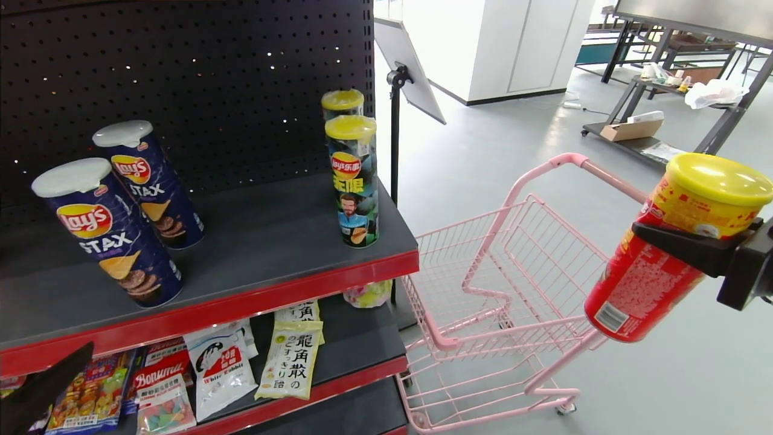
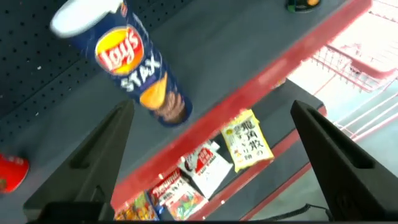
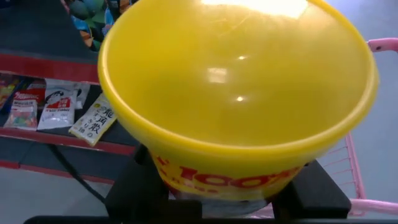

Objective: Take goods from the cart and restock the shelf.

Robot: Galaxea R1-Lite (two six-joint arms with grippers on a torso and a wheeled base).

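Canister [image 1: 655, 266] beside cart [image 1: 483, 290] | right gripper [image 1: 691, 238] jaws pinch it near top | likely light, stiff, slick | left gripper [image 2: 211, 109] jaws spread

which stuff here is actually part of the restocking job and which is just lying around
Job:
red can, held in the right gripper
cart
shelf
blue cans and yellow-lidded cans, standing on the shelf

Lying about:
board on a stand
cardboard box
white bag
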